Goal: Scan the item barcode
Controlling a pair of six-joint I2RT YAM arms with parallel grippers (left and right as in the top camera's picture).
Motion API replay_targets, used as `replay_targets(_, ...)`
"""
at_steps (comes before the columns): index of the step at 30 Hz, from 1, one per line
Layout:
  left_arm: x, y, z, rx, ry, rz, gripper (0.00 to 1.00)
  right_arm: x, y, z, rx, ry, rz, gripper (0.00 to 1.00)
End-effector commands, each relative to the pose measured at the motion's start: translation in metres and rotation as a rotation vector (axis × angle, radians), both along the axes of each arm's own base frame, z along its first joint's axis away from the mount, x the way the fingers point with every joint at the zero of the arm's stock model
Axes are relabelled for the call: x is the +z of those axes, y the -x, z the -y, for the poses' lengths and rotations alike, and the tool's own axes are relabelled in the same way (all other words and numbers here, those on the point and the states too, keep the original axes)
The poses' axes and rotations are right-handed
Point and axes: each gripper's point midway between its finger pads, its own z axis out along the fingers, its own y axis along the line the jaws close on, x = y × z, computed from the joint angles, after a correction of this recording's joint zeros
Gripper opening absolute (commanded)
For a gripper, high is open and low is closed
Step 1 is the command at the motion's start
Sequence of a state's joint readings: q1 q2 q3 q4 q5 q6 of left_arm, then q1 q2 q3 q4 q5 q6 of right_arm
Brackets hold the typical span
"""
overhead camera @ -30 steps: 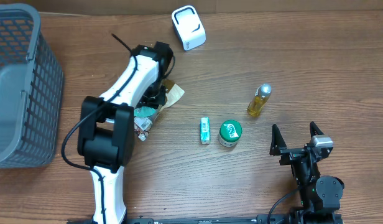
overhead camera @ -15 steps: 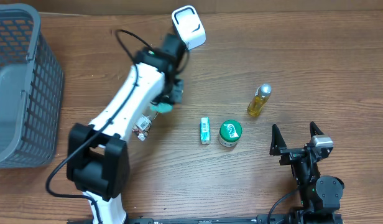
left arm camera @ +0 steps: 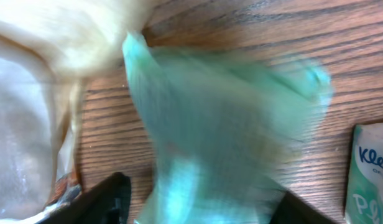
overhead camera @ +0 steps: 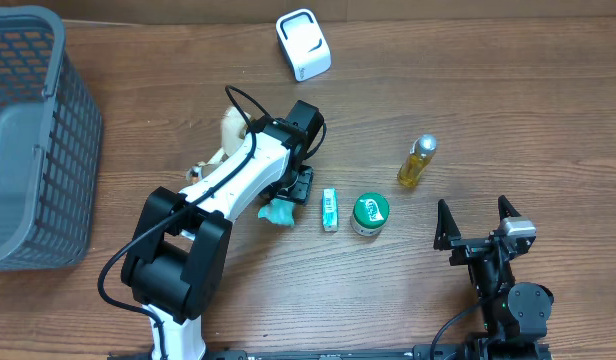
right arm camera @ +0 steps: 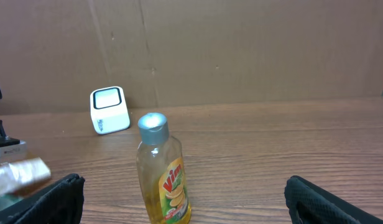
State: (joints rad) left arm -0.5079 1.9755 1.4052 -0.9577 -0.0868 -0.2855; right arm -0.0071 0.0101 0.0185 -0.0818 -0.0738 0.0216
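Two grippers on record. Left gripper [overhead camera: 293,195]: over the table's middle, jaws spread. In the left wrist view its dark fingers [left arm camera: 104,199] stand well apart at the bottom edge. The soft teal plastic packet [left arm camera: 222,124] lies between them, smeared by motion blur. Cannot tell whether either finger touches the packet, and no pinch on it is visible. From overhead the teal packet [overhead camera: 278,212] sits on the wood just beside the left gripper, on the near side of it.

Right gripper [overhead camera: 475,218]: near the table's front right corner, jaws fully spread, holding nothing and touching nothing. The right wrist view shows both of its black fingers [right arm camera: 55,199] at the lower corners, with the yellow bottle in view between them.

Count of items:
- One teal packet, the task's item, placed as noted above.
- One white cube-shaped barcode scanner [overhead camera: 303,43] at the far edge of the table, well apart from the packet.
- One cream translucent plastic bag [overhead camera: 233,128] beside the left arm, on its far side.
- One small white-and-teal tissue pack [overhead camera: 330,210] just right of the left gripper.
- One round tin with a green lid [overhead camera: 370,213] just beside the tissue pack.
- One clear bottle of yellow liquid with a grey cap [overhead camera: 416,162], upright, between the tin and the scanner's side of the table.
- One grey plastic mesh basket [overhead camera: 48,90] at the left edge.
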Motion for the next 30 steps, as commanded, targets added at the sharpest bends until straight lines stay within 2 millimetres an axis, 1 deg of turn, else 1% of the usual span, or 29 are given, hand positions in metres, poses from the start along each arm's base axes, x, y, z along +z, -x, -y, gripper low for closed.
replay_targets(1,0.012,-0.008,0.001,-0.021,0.022,0.007,0.72,-0.003,0.0,0.001,-0.005,0.007,0.001,1.0)
replay_targets(2,0.015,-0.009,0.002,-0.023,0.026,0.006,0.72,-0.003,0.0,0.001,-0.005,0.007,0.001,1.0)
replay_targets(7,0.051,-0.025,-0.002,-0.009,0.038,0.026,0.68,-0.003,0.0,0.001,-0.005,0.007,0.001,1.0)
replay_targets(8,0.061,-0.03,-0.007,0.007,0.04,0.033,0.64,-0.003,0.0,0.001,-0.005,0.007,0.001,1.0)
replay_targets(9,0.064,-0.033,-0.01,0.016,0.041,0.037,0.57,-0.003,0.0,0.001,-0.005,0.007,0.001,1.0)
replay_targets(11,0.066,-0.039,-0.022,0.053,0.042,0.04,0.38,-0.003,0.0,0.001,-0.005,0.007,0.001,1.0)
replay_targets(12,0.065,-0.041,-0.029,0.07,0.041,0.038,0.3,-0.003,0.0,0.001,-0.005,0.007,0.001,1.0)
replay_targets(13,0.064,-0.043,-0.036,0.089,0.04,0.036,0.24,-0.003,0.0,0.001,-0.005,0.007,0.001,1.0)
replay_targets(14,0.063,-0.045,-0.046,0.114,0.038,0.032,0.22,-0.003,0.0,0.001,-0.005,0.007,0.001,1.0)
replay_targets(20,0.058,-0.049,-0.086,0.212,0.055,0.0,0.24,-0.003,0.0,0.001,-0.005,0.007,0.001,1.0)
replay_targets(23,0.054,-0.051,-0.094,0.209,0.088,-0.01,0.26,-0.003,0.0,0.001,-0.005,0.007,0.001,1.0)
replay_targets(24,0.049,-0.053,-0.097,0.181,0.131,-0.013,0.26,-0.003,0.0,0.001,-0.005,0.007,0.001,1.0)
replay_targets(27,0.042,-0.049,-0.089,0.102,0.223,-0.037,0.35,-0.003,0.0,0.001,-0.005,0.007,0.001,1.0)
replay_targets(28,0.04,-0.048,-0.088,0.095,0.235,-0.043,0.36,-0.003,0.0,0.001,-0.005,0.007,0.001,1.0)
replay_targets(30,0.029,-0.044,-0.091,0.099,0.228,-0.049,0.38,-0.003,0.0,0.001,-0.005,0.007,0.001,1.0)
